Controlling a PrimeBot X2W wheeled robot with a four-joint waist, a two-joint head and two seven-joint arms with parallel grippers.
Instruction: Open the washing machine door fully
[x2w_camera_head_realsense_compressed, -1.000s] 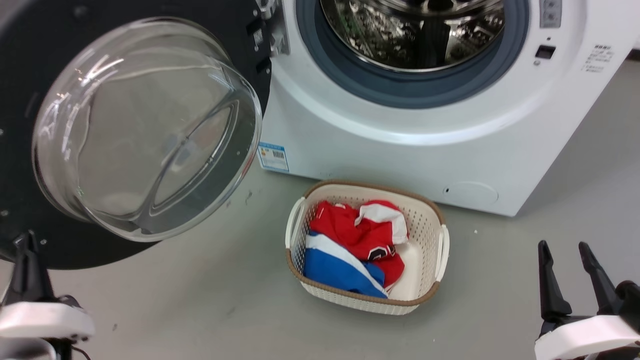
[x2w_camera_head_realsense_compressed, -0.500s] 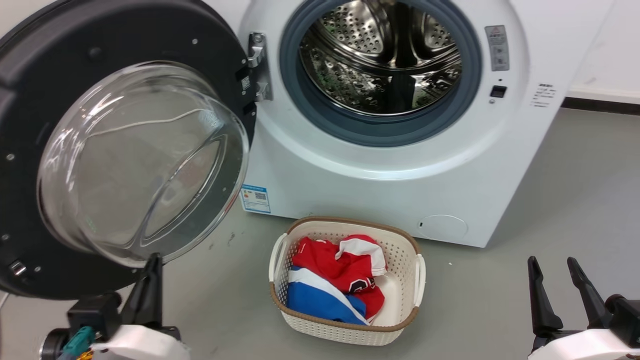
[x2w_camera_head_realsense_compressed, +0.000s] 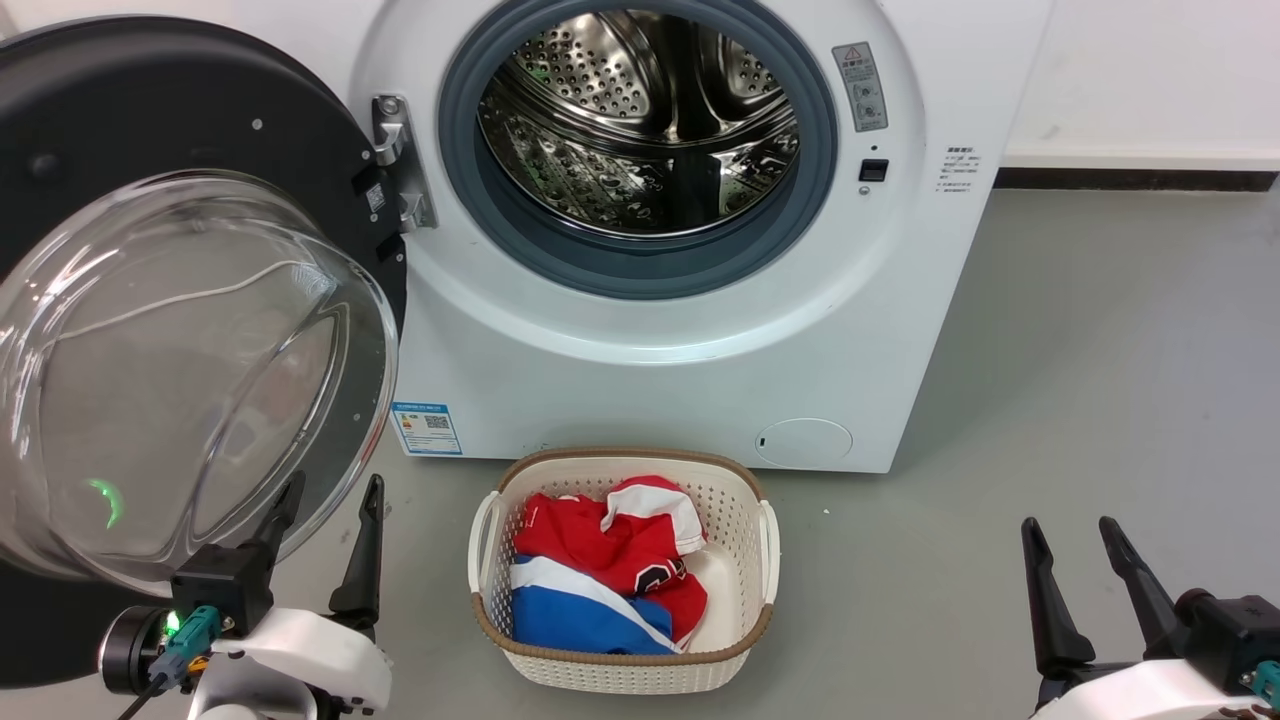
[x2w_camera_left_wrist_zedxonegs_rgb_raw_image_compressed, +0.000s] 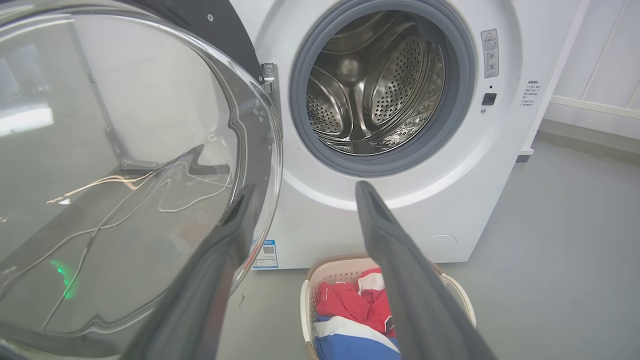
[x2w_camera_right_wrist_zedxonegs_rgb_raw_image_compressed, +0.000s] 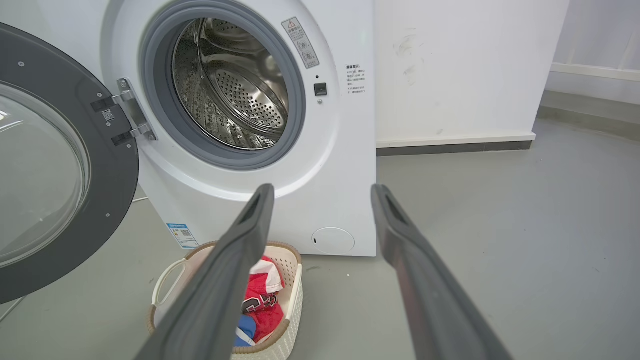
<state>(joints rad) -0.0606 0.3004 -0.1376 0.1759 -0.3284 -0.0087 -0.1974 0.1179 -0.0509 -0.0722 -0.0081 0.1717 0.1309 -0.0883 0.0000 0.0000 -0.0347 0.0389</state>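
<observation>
The left gripper (x2w_camera_head_realsense_compressed: 335, 485) stands with its two fingers apart and nothing between them, at the near lower edge of the glass bowl of the washing machine door (x2w_camera_head_realsense_compressed: 180, 370); whether a finger touches the glass cannot be told. The door is swung wide to the left of the white washing machine (x2w_camera_head_realsense_compressed: 650, 380), hanging on its metal hinge (x2w_camera_head_realsense_compressed: 400, 165) with the bowl side facing out, beside the bare steel drum (x2w_camera_head_realsense_compressed: 640, 120). Nearer, on the grey floor, a basket (x2w_camera_head_realsense_compressed: 620, 455) holds red, white and blue clothes (x2w_camera_head_realsense_compressed: 610, 560), and far to its right the right gripper (x2w_camera_head_realsense_compressed: 1069, 525) is likewise spread and empty.
</observation>
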